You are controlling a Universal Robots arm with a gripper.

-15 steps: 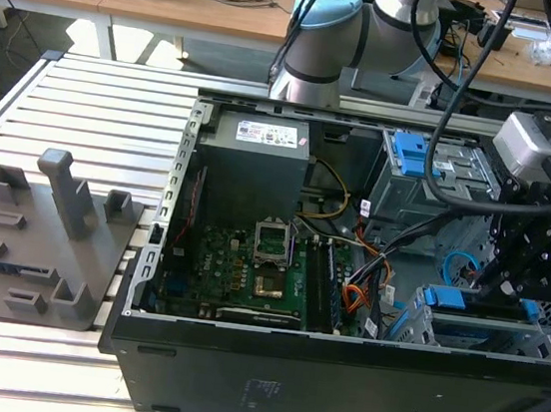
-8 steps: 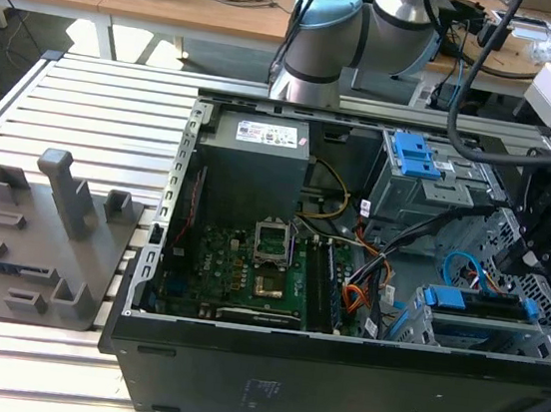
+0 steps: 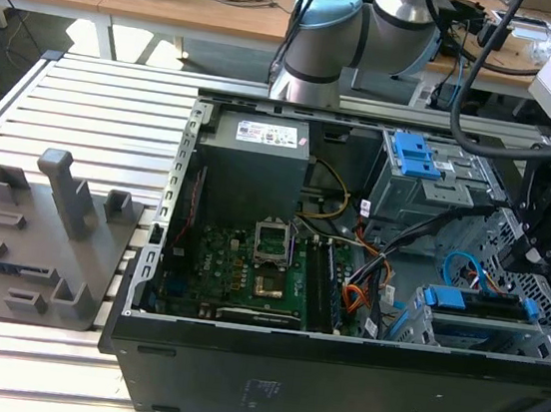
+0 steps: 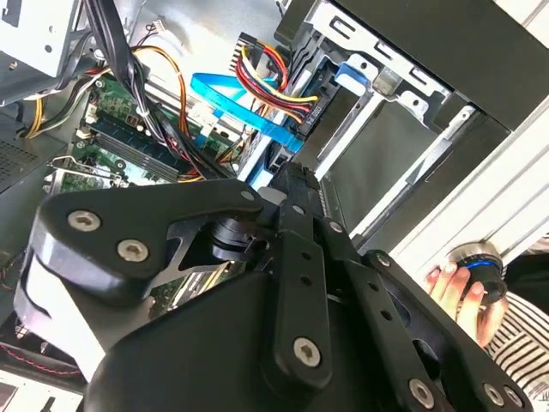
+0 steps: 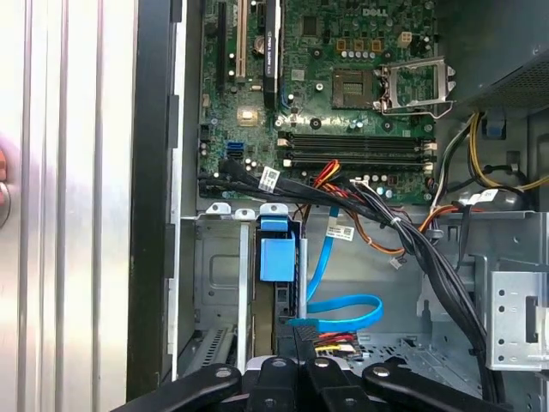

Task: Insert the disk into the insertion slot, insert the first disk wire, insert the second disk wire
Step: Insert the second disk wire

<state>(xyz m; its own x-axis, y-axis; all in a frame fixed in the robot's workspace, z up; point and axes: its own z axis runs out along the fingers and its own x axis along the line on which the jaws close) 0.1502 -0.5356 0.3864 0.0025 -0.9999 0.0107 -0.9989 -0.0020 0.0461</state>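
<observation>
In the exterior view, an open desktop computer case [image 3: 335, 374] lies on its side on a slatted aluminium table [image 3: 94, 124], with wooden workbenches behind. The insertion slot [image 3: 532, 328], a perforated silver cage, sits at the exterior view's right end of the case; the disk [image 3: 475, 303] lies in it with blue rails, its long axis running across the view. A grey fixture block [image 3: 40, 238] rests on the table beside the case. A white label on the power supply [image 3: 256, 163] is unreadable.

In the second wrist view, the gripper [image 4: 296, 184] hangs just by the drive's cable end, where the second disk wire [image 4: 236, 107] loops flat and light blue beside a red, yellow and black power plug [image 4: 266, 73]. A person's hand [image 4: 463, 296] holds a round button device.

In the first wrist view, the flat blue cable curls back toward the plug; the jaws are shut on nothing.
</observation>
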